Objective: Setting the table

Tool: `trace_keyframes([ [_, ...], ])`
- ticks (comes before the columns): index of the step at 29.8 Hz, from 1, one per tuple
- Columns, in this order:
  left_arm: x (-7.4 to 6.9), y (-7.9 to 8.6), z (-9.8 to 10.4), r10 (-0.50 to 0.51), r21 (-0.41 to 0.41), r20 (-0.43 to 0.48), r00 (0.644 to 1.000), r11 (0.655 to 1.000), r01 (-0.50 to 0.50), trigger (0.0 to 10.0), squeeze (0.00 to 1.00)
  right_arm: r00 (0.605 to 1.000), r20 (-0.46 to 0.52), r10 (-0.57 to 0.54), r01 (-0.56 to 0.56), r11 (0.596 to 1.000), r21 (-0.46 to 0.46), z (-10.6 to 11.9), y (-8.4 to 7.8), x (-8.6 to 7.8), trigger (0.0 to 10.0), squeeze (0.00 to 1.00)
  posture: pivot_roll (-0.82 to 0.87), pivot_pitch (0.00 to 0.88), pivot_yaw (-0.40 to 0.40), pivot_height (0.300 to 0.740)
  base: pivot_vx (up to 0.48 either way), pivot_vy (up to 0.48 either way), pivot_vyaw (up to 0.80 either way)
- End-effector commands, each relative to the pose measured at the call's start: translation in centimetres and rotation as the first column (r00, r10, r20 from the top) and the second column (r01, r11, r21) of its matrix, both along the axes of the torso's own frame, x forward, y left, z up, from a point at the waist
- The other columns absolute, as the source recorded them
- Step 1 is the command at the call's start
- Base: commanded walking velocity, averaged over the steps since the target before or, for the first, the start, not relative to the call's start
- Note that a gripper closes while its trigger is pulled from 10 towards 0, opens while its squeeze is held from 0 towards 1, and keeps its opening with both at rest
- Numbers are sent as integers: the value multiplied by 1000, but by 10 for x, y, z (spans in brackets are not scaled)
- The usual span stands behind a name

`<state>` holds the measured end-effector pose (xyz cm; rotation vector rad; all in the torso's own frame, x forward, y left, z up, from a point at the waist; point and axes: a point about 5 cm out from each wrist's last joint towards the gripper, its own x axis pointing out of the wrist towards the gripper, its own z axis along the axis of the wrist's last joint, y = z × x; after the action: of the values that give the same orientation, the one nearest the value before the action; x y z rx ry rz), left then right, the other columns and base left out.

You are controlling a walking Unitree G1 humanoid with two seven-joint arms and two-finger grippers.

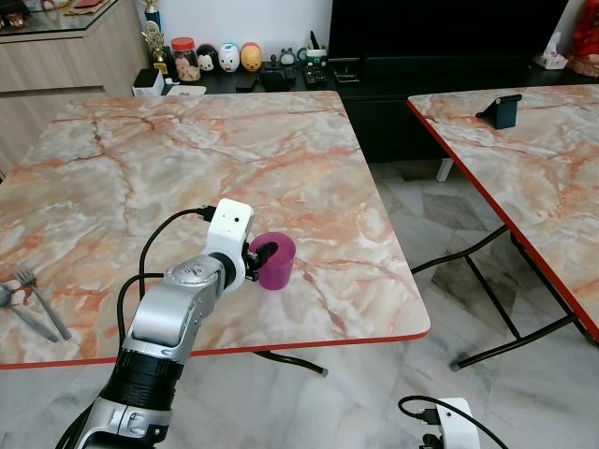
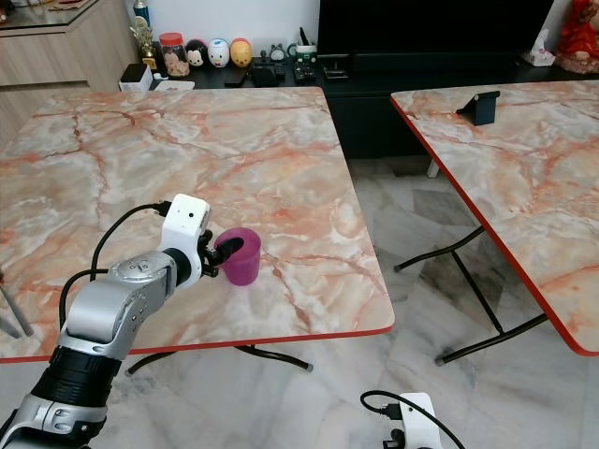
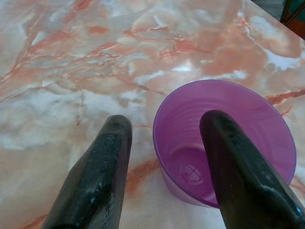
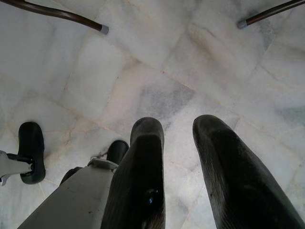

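A purple plastic cup (image 1: 278, 260) stands upright on the marble table (image 1: 187, 159), near its front right corner. My left gripper (image 1: 261, 254) is open at the cup's rim. In the left wrist view one black finger (image 3: 228, 157) reaches inside the cup (image 3: 267, 119) and the other finger (image 3: 107, 162) stays outside, a small gap away from the wall. A fork and a spoon (image 1: 36, 301) lie at the table's front left edge. My right arm hangs idle, its gripper (image 4: 178, 126) open above the tiled floor.
A second marble table (image 1: 543, 178) stands to the right with a blue stand (image 1: 503, 110) on it, across a floor gap. A low dark sideboard (image 1: 281, 79) with figurines and a jar runs behind the tables. Folding table legs (image 1: 487, 290) cross the floor.
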<state>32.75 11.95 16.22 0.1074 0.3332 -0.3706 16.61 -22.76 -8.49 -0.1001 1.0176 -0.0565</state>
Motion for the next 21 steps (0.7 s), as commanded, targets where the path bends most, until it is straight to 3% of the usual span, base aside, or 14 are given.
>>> trace_keyframes([
  [1,0,2,-3,9,31,-17,1000,999,-9,10000,0,1000,-4,5,-5,1000,-8,1,-2,1,10000,0,96,0,-28,740,0,0,0],
  [2,0,2,-4,8,31,-19,1000,999,-7,9529,0,1000,-4,5,-5,1000,-8,1,-2,1,10000,0,96,0,-28,740,0,0,0],
  [4,0,2,-4,7,31,-19,1000,999,-7,9529,0,1000,-4,5,-5,1000,-8,1,-2,1,10000,0,96,0,-28,740,0,0,0],
  [5,0,1,-4,5,31,-22,1000,1000,-4,4471,0,1000,-4,5,-5,1000,-8,1,-2,1,10000,0,96,0,-28,740,0,0,0],
  [7,0,1,-5,1,31,-26,1000,1000,-1,4235,0,1000,-4,6,-6,1000,-8,1,-2,1,10000,0,96,0,-28,740,0,0,0],
  [8,0,1,-5,-2,31,-28,1000,1000,3,745,0,1000,-4,6,-6,1000,-8,1,-2,1,10000,0,96,0,-28,740,0,0,0],
  [9,-1,0,-6,-6,31,-32,999,999,7,0,0,1000,-4,5,-5,1000,-8,1,-2,1,10000,0,96,0,-28,740,0,0,0],
  [21,-1,-1,-5,-12,31,-33,999,999,13,0,0,1000,-4,6,-6,1000,-8,1,-2,1,10000,0,95,0,-27,740,0,0,0],
])
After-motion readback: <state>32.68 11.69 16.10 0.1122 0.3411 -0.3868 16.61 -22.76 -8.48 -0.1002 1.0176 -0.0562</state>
